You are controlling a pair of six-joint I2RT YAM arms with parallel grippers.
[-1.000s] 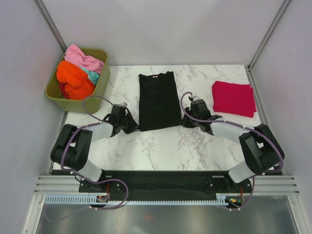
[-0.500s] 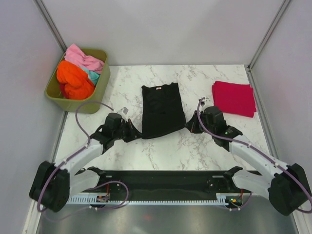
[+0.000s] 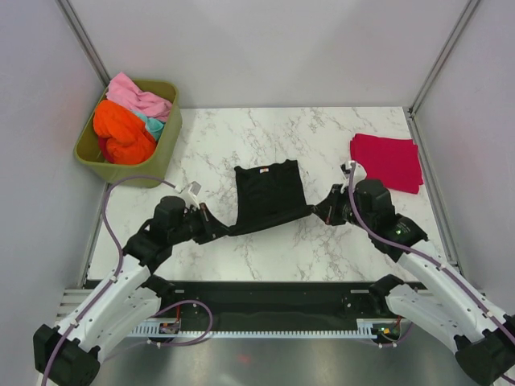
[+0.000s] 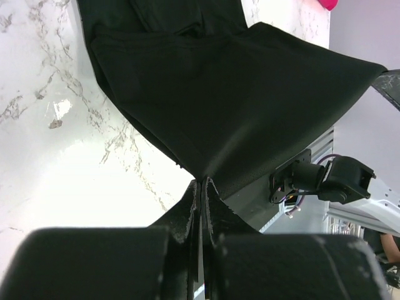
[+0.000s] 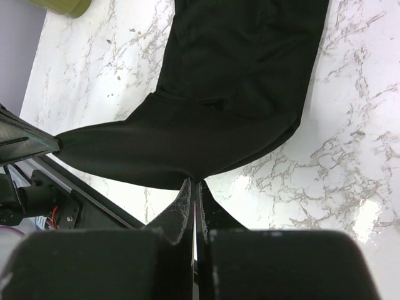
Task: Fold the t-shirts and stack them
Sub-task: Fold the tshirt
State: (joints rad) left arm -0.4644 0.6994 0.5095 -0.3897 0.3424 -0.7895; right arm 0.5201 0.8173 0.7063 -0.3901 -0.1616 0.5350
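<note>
Your left gripper (image 3: 214, 228) is clamped on the near-left hem corner of the black t-shirt (image 3: 269, 193), which lies in the middle of the table (image 3: 213, 137). Your right gripper (image 3: 323, 211) pinches the near-right corner. The shirt's length runs away from both toward its collar, so carry the hem forward evenly.

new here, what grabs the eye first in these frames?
The black t-shirt in the middle of the marble table: its near edge is lifted and stretched between the left gripper and right gripper, each shut on a corner. A folded crimson t-shirt lies at the far right. At the far left, an olive-green tub holds crumpled shirts in orange, pink and teal.
</note>
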